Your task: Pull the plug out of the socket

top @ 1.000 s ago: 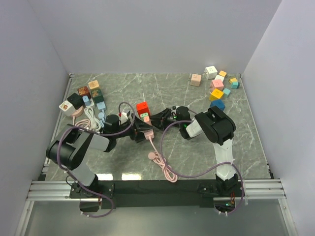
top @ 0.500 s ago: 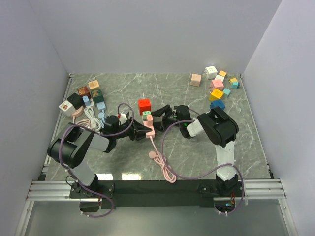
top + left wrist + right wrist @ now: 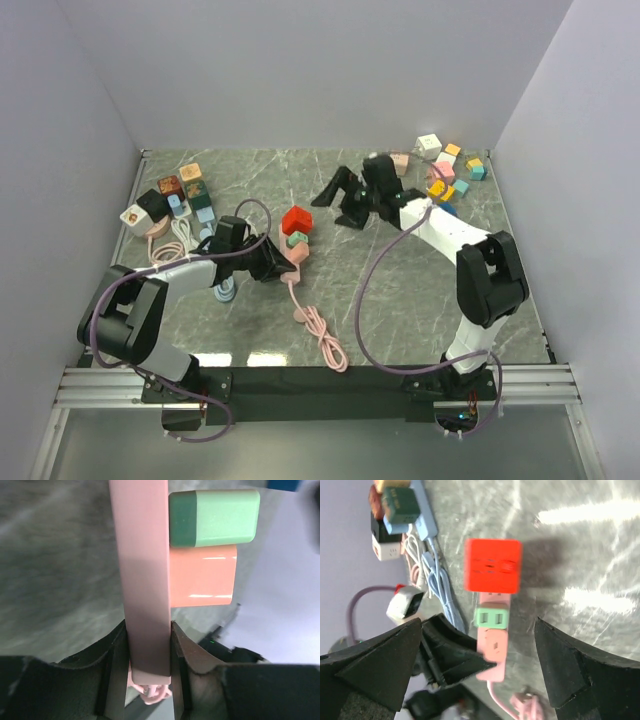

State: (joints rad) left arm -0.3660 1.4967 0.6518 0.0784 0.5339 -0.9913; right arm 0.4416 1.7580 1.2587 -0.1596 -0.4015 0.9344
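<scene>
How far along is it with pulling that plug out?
Not out yet: the red cube plug lies tilted at the end of the pink power strip, apparently still plugged in. In hand: the left gripper clamps the strip, the right gripper is open, clear of the plug. Left: pulling the plug out.

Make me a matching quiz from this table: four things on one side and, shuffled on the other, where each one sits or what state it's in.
Things:
1. cube adapter
2. power strip
3. right gripper
4. strip's cable

Places and states:
A. open, holding nothing
B. curls toward the near table edge
C. red, by the strip's far end
D. pink, clamped in the left gripper

Pairs: 1-C, 2-D, 3-A, 4-B
</scene>
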